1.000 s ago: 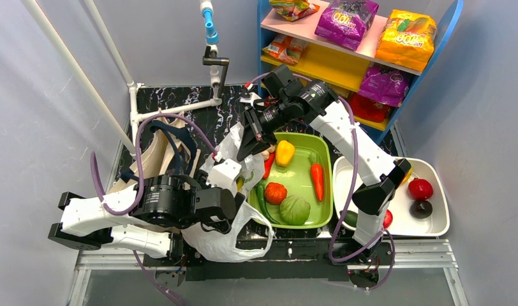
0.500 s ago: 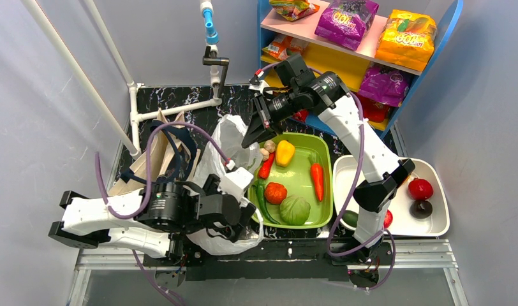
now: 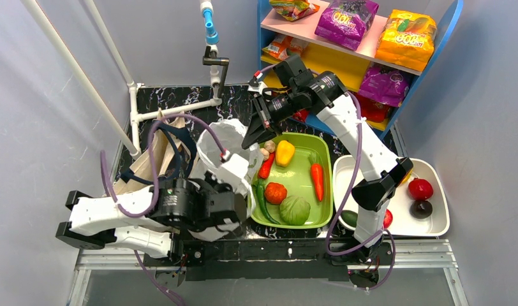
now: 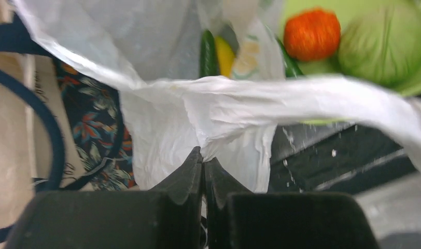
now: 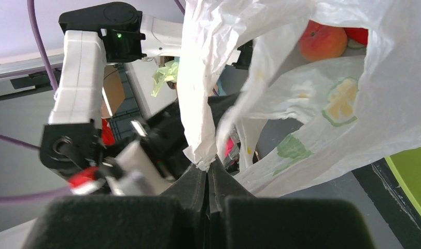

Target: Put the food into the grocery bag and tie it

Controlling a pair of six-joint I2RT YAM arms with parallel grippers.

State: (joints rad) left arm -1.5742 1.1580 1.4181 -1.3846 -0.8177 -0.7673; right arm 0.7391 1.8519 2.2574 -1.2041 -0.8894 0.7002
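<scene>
Two end effectors hold one grocery bag point(image 3: 226, 148) taut by its upper edges, above the table point(image 3: 180, 95) just left of the green tray point(image 3: 325, 191).

The left end effector point(image 4: 203, 155) is clamped shut on a fold of white plastic at the near side. The right end effector point(image 5: 207, 165) is likewise closed on a twisted strip at the far side. This probably keeps the two ends apart and under tension, ready for tying. One peach point(image 5: 322, 40) shows past the plastic; I cannot tell whether it sits inside. On the shelf I count two purple packets point(image 3: 346, 18) and one orange-yellow packet point(image 3: 406, 38), so by my reading packing is unfinished. The tray holds one yellow pepper point(image 3: 284, 153), one carrot point(image 3: 317, 180) and one cabbage point(image 3: 295, 209).
</scene>
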